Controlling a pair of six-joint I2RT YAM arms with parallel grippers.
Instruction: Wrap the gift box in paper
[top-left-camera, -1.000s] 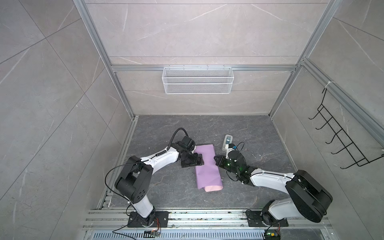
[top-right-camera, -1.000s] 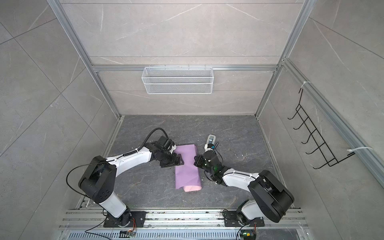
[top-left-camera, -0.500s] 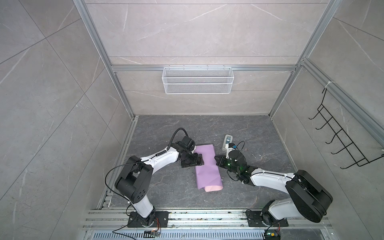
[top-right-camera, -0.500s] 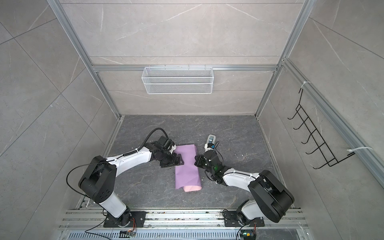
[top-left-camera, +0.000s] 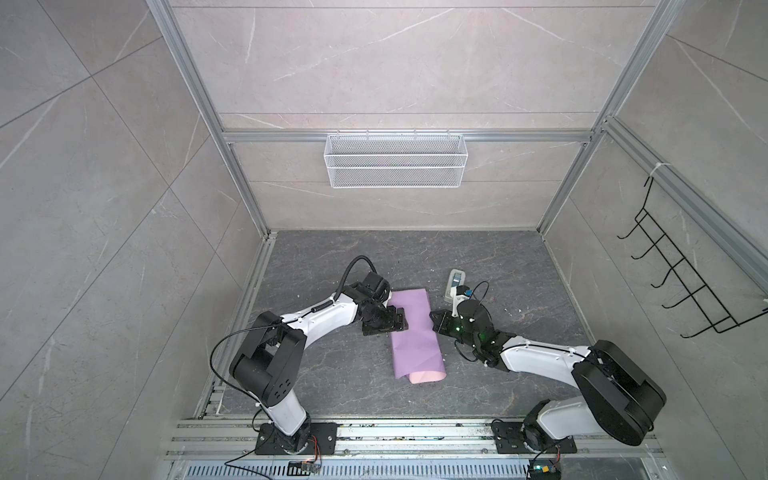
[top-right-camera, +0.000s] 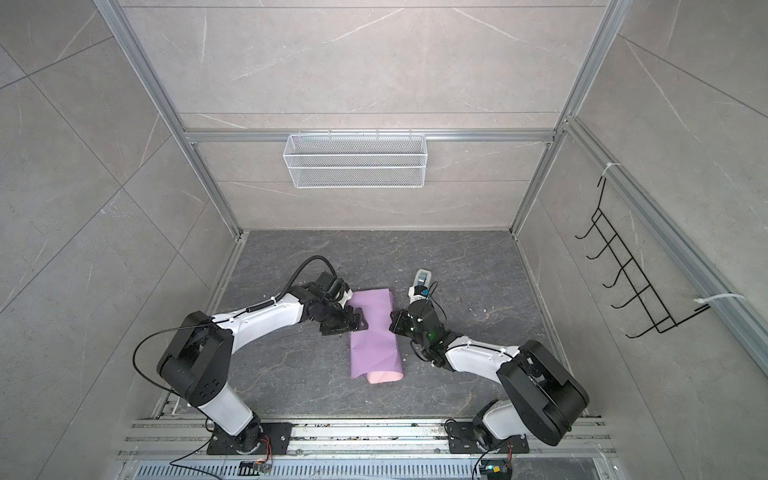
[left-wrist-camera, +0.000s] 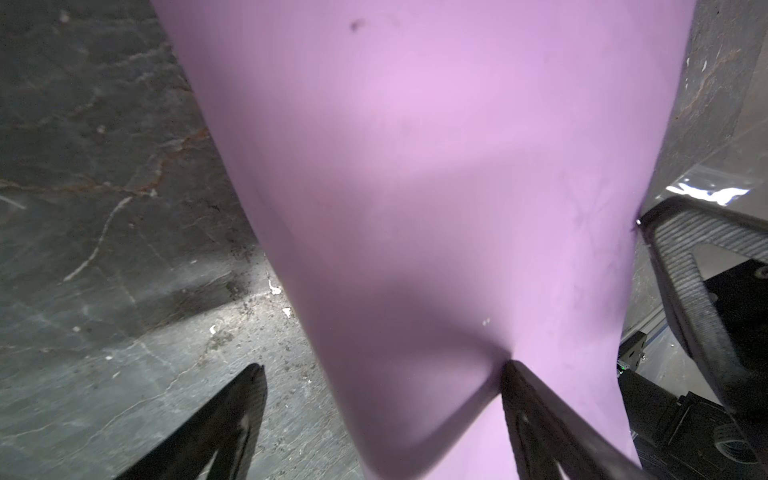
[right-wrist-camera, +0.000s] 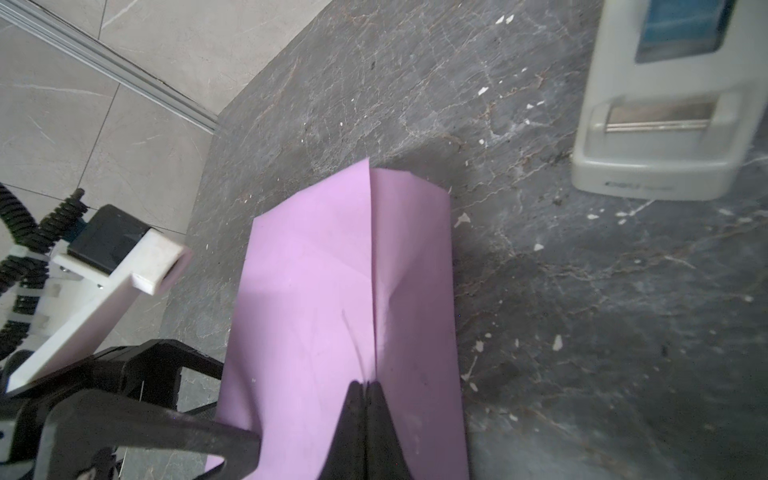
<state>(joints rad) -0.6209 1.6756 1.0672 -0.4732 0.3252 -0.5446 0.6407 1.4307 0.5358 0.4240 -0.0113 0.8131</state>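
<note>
Right wrist view: unchanged; right gripper (right-wrist-camera: 366, 388) jaws pressed together atop seam of thin lilac paper sheet (right-wrist-camera: 316, 291); left gripper (left-wrist-camera: 382, 365) jaws spread, sheet edge between; fold likely pinned.

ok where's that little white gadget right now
In both top views the white gadget lies on the grey floor, right of centre. It sits off the far right corner of the purple paper, just past the right tool.
</note>
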